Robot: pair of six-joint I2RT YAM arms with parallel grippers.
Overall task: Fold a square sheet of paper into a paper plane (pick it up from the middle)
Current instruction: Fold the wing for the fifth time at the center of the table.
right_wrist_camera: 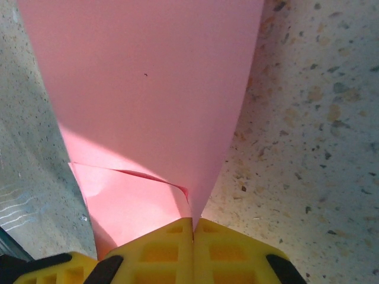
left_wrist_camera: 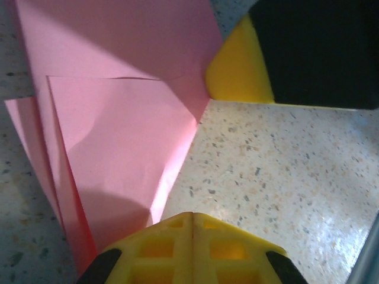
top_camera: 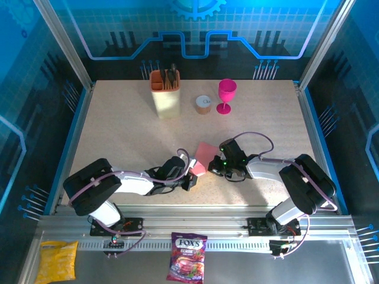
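The square sheet of paper (top_camera: pixel 205 155) is salmon pink and partly folded, with flaps overlapping, and it lies low over the table between my two grippers. My right gripper (top_camera: pixel 215 168) is shut on it: in the right wrist view the paper (right_wrist_camera: pixel 148 100) narrows to a point that runs into the closed seam of the gripper (right_wrist_camera: pixel 193 223). My left gripper (top_camera: pixel 193 177) is shut at the sheet's near corner. In the left wrist view the paper (left_wrist_camera: pixel 118 142) passes down beside and under the gripper's left finger, and nothing comes out of the seam (left_wrist_camera: pixel 193 216). No finished paper plane is to be seen.
At the back stand an orange and cream holder (top_camera: pixel 165 93) with dark utensils, a small round tub (top_camera: pixel 204 105) and a magenta goblet (top_camera: pixel 226 95). A sweets bag (top_camera: pixel 188 265) and a yellow packet (top_camera: pixel 57 261) lie in front of the rail.
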